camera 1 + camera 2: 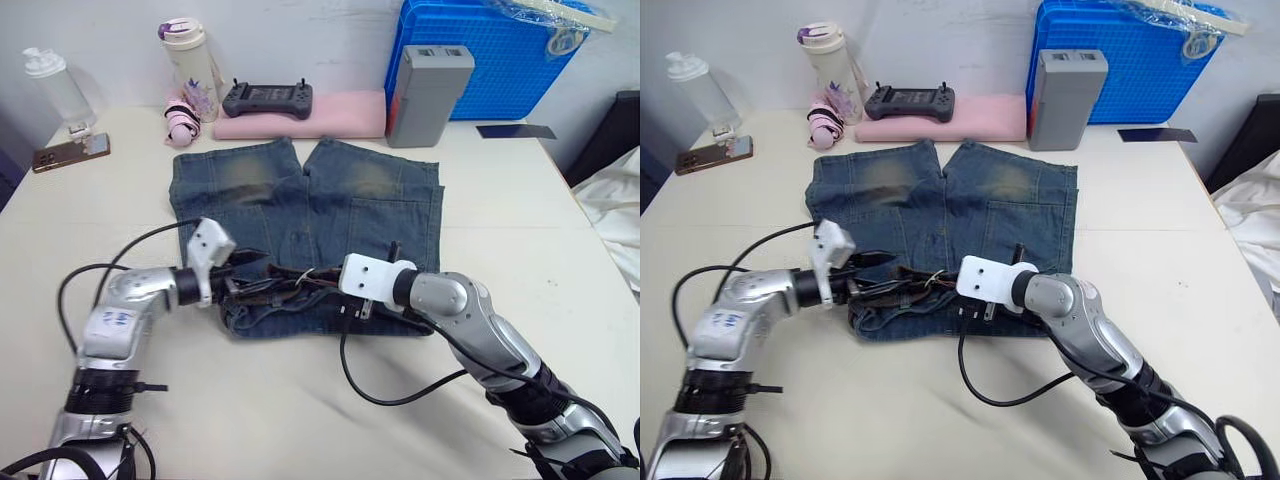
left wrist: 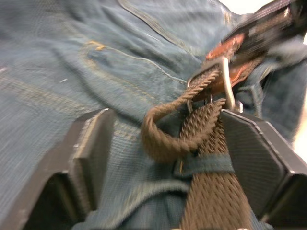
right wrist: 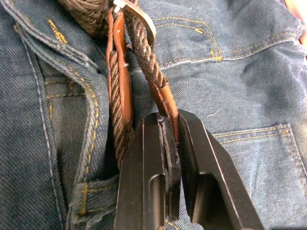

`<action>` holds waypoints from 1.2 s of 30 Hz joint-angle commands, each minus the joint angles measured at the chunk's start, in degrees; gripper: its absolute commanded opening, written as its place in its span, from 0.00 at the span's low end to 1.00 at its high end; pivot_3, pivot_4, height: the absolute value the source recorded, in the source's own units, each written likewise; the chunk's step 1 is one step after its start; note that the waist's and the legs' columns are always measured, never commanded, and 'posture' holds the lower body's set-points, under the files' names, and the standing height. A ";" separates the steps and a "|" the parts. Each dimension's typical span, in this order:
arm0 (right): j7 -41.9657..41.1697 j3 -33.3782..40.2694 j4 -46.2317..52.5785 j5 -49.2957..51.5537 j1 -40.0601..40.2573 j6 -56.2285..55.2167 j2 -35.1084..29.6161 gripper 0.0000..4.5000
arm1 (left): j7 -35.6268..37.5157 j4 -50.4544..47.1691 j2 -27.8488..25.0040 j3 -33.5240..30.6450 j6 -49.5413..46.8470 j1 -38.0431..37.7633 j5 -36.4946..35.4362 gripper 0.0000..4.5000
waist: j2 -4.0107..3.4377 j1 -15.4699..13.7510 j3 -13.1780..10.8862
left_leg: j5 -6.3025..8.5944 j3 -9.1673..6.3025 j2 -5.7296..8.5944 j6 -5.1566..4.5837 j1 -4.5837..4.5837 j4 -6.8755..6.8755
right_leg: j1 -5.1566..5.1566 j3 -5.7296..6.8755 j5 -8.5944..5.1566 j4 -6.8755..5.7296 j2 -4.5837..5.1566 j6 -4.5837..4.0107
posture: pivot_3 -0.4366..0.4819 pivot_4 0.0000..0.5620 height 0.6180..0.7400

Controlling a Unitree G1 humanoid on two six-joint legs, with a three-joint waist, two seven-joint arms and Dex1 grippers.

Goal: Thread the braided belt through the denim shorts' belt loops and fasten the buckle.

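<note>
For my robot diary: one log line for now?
right gripper: shut on belt tip | left gripper: open around braided belt | buckle: threaded

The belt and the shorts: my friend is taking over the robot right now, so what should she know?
Right gripper: shut on the tan leather tip of the braided belt, past the buckle.
Left gripper: open, fingers either side of the belt beside the buckle, gripping nothing.
Denim shorts: flat on the table, waistband toward the robot.
Done: the belt lies along the waistband, under at least one belt loop, and the tip has gone through the buckle.
Left: I cannot tell whether the prong is seated or every loop is threaded. Probably pull snug and check.
</note>
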State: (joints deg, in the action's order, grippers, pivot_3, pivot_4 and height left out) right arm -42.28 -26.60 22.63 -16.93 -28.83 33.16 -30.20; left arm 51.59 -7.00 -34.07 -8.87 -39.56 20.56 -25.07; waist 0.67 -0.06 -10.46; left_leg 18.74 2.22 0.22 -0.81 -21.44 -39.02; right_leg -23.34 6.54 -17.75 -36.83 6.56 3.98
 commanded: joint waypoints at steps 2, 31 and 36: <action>1.22 1.03 1.12 -0.94 0.14 -0.32 0.50 0.00 | 2.35 -3.77 -1.44 -0.96 -2.04 -2.09 -4.93 0.52 | 0.00 0.01 0.00 | 0.00 -0.01 0.01 0.01 0.00 0.00 | 0.00 0.00 0.00 0.01 0.00 0.00 | 0.48 0.27 0.77; 10.19 22.33 -1.86 -4.01 26.81 -16.64 -16.91 0.00 | -2.26 6.26 -5.36 17.45 23.53 -9.29 16.88 0.01 | -0.49 -1.46 0.29 | 0.24 0.16 -0.06 -0.05 1.50 0.92 | 1.42 -0.09 0.04 1.14 0.02 0.08 | 0.48 0.27 0.77; 11.03 22.74 -1.55 -4.93 28.05 -16.86 -16.16 0.09 | -2.87 6.35 -5.63 17.21 25.11 -9.15 17.35 0.00 | -0.50 -1.48 0.29 | 0.24 0.13 -0.06 -0.06 1.46 0.91 | 1.43 -0.07 0.05 1.17 0.02 0.09 | 0.48 0.27 0.77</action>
State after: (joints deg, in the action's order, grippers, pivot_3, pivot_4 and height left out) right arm -32.76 -6.37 22.10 -19.89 -1.42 14.35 -46.02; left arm 49.65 -4.00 -38.41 7.43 -13.48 13.25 -11.58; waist 0.17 -1.54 -10.17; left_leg 18.98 2.34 0.17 -0.87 -19.98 -38.11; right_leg -21.92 6.46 -17.70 -35.66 6.59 4.07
